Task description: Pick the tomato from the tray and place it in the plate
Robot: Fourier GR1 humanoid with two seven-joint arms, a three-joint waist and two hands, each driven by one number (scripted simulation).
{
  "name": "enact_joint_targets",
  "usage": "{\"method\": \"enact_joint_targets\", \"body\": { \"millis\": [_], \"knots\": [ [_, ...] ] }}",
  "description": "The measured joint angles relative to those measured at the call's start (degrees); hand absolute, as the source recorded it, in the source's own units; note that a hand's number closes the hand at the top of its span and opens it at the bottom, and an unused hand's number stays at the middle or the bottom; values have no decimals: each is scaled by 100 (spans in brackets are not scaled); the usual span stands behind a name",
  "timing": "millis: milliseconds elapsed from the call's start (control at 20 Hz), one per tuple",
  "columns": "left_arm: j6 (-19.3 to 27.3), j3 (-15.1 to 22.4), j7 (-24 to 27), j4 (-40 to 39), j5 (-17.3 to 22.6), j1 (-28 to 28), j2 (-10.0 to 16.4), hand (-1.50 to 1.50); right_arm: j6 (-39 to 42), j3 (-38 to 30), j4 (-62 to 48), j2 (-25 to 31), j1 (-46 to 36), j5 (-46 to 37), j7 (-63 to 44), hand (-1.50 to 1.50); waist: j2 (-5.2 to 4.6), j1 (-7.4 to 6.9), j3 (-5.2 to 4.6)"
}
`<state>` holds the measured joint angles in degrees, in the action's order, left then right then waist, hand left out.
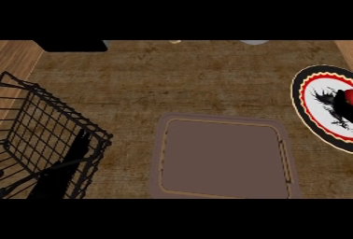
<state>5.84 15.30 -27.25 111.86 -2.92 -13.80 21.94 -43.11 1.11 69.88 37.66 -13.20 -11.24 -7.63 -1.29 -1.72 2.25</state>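
We are counting one tray (221, 158), one plate (298, 93), one tomato (349, 97) and one wire basket (41, 121) on the brown counter (172, 79). The tray is lying bare in the lower middle of the frame. The plate is sitting at the right edge, well apart from the tray's upper right corner, and the frame is cutting off its right part. The tomato is showing only as a red patch over the plate's white centre, cut by the right edge.

A dark shape is lying against the tomato's left side. We are taking it for the right hand (338, 100), but whether it is open or closed on the tomato we cannot tell.

The basket is filling the lower left. Through its wires a black shape is pointing upward, perhaps the left hand (66, 163). Its state we cannot tell either.

Along the top, three things are being cut off: a black block (71, 45) at upper left, a small pale item (176, 41) and a grey item (255, 42), all too clipped to name.
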Motion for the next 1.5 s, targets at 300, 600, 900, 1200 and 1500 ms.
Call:
{"method": "enact_joint_targets", "body": {
  "millis": [300,600,900,1200,1500],
  "knots": [
    [3,112,-9,-29,14,171,33,0,981,32,-1045,119,-161,318,363,-150,-54,-180,-11],
    [27,127,-20,-84,53,187,38,0,1646,-321,-1566,-41,-562,933,1231,-150,-19,-179,7],
    [62,71,-51,-85,67,79,27,0,2066,-1080,-1949,-186,-882,1740,2128,-150,25,-68,24],
    [94,-12,-36,-50,58,-67,7,0,2963,-1694,-2469,-94,-808,2434,2788,-150,70,68,25],
    [304,-226,-158,-202,444,70,-542,0,4471,-1990,-2995,252,-489,2877,3426,-150,78,177,-18]
  ]
}}
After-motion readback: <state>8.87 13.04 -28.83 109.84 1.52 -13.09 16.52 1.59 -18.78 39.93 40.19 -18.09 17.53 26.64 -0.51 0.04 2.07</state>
